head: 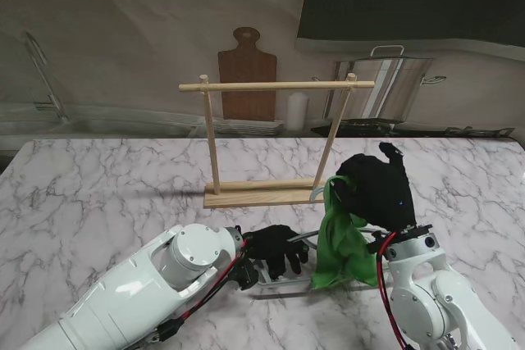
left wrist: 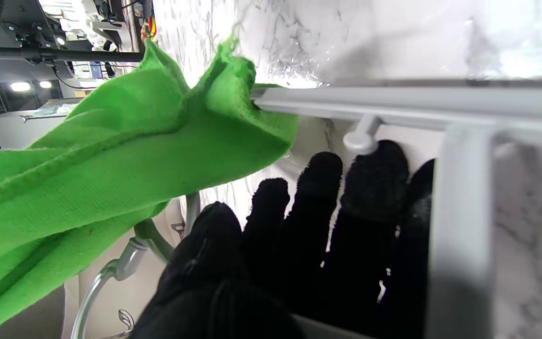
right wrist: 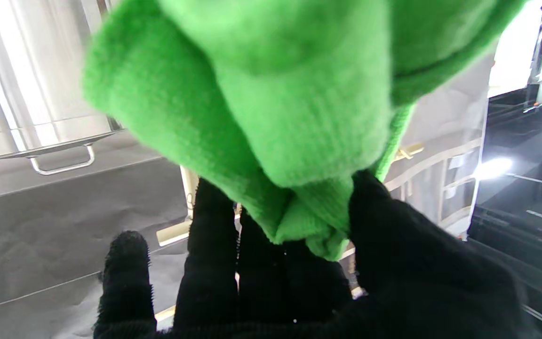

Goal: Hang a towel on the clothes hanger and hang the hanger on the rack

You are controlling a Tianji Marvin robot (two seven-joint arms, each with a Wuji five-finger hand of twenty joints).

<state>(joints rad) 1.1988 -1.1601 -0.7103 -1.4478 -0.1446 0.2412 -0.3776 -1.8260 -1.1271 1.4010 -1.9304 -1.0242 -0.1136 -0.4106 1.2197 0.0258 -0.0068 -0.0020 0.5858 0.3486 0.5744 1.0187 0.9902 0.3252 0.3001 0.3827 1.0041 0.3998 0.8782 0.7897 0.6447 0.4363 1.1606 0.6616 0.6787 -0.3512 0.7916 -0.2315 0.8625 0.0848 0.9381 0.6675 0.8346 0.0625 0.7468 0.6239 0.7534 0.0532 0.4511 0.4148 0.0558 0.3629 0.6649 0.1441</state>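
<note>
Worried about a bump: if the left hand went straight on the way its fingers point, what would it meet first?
Probably the hanger: its grey bar crosses just past the left hand fingertips, the green towel draped beside. Depth is unclear.

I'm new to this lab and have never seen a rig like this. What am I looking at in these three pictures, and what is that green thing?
It is a robot with two white arms, each ending in a five-finger hand in a black glove. The wide picture comes from a camera on its stand, looking down at a marble table. The other two come from cameras on the wrists, looking along the fingers.

The green thing is a towel. The right hand is raised and pinches the towel's top, so the cloth hangs down. The left hand rests low on a grey plastic clothes hanger held just above the table, seemingly steadying it; the towel's lower end reaches the hanger's bar. Farther from the robot stands a wooden rack, with nothing hanging on it yet.
</note>
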